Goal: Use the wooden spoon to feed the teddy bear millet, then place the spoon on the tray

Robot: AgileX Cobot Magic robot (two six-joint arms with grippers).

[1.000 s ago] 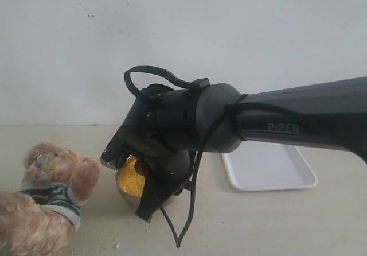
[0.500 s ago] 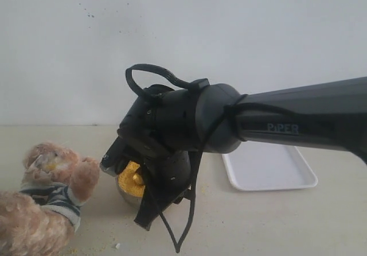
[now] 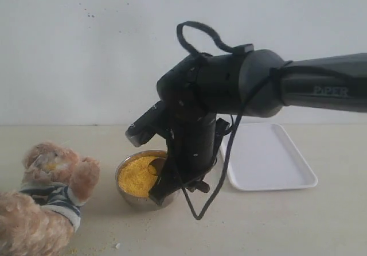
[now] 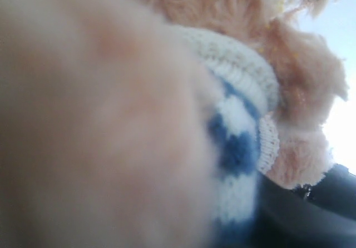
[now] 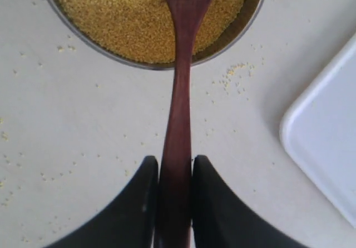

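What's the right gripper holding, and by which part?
The right gripper pinches the wooden spoon near the end of its thin handle; the spoon's bowl is over the millet.

Worktop [image 3: 287, 227]: pale beige, matte, back edge meeting wall [image 3: 86, 66]. Wall plain white, few small dark specks [image 3: 89, 15] high up, above worktop's left part. Steel bowl [image 3: 127, 197]: small, round, shiny, upright, left of worktop's middle, between back and front edges. Small white crumb [image 3: 117, 245] near front edge, left part.
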